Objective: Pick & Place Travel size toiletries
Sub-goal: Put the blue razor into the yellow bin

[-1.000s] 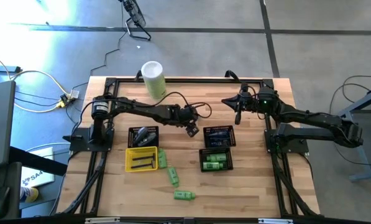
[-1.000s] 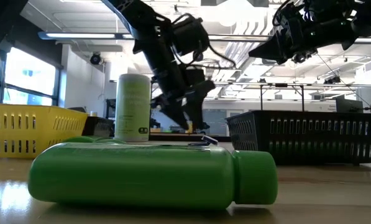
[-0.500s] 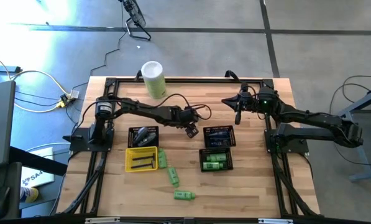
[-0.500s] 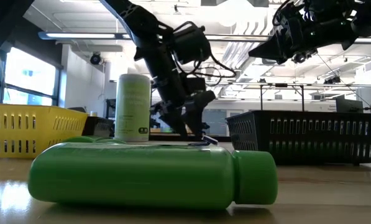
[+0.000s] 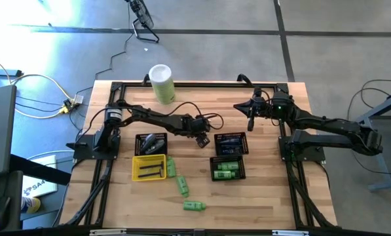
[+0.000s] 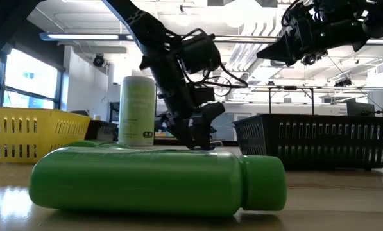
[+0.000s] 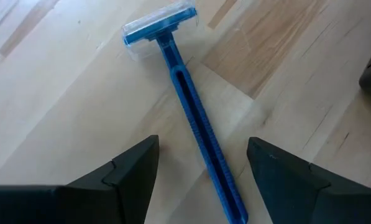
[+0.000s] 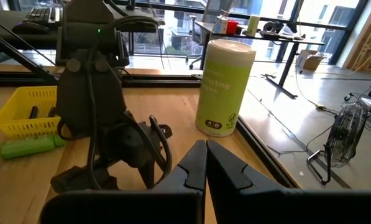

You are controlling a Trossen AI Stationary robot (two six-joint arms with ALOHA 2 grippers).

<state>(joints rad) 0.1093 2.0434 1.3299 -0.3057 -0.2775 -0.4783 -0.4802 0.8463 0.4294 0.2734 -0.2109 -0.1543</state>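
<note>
Left gripper [image 7: 201, 163]: arm stretched low, fingers spread astride slim blue plastic razor [image 7: 185, 106].
Right gripper [image 8: 205, 163]: raised beyond razor, fingers closed, empty.

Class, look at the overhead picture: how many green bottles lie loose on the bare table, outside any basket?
3. One bottle lies beside the yellow tray, one nearer the front, and one closest to the front edge. More green ones sit in a black basket.

The blue razor [image 7: 191, 118] handle's end is just in frame.
</note>
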